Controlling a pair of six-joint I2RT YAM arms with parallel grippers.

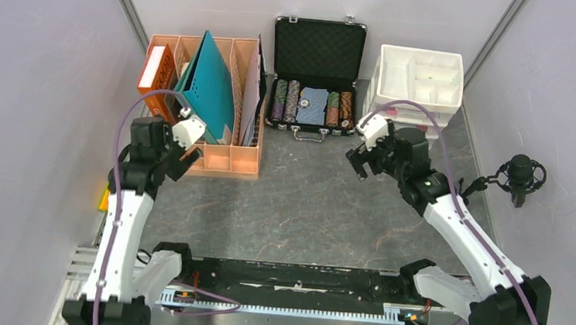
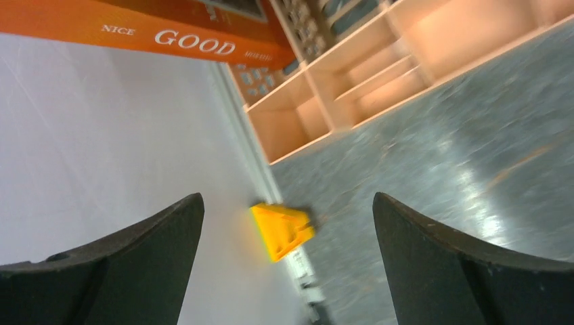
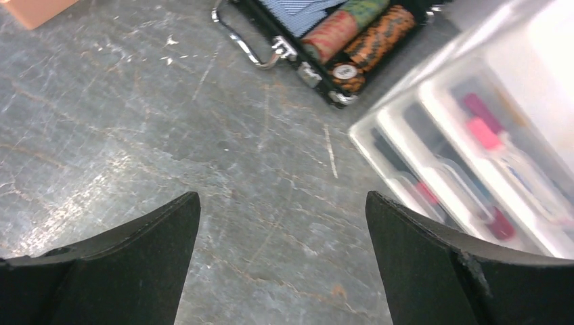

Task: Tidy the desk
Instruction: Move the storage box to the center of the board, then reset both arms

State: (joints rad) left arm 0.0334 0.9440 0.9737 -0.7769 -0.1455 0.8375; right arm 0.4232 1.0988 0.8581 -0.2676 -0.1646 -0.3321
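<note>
The desk (image 1: pixel 305 203) fills the middle, between the pale walls. On it sit one orange rack (image 1: pixel 227 160) at 11 o'clock, one black case (image 1: pixel 317 48) of chips at 12, one white drawer box (image 1: pixel 420 76) at 1, and one small yellow block (image 2: pixel 281 230) at 9. There are two grippers. The left gripper (image 1: pixel 178 162) and the right gripper (image 1: pixel 360 162) are both spread wide, holding and touching nothing.
</note>
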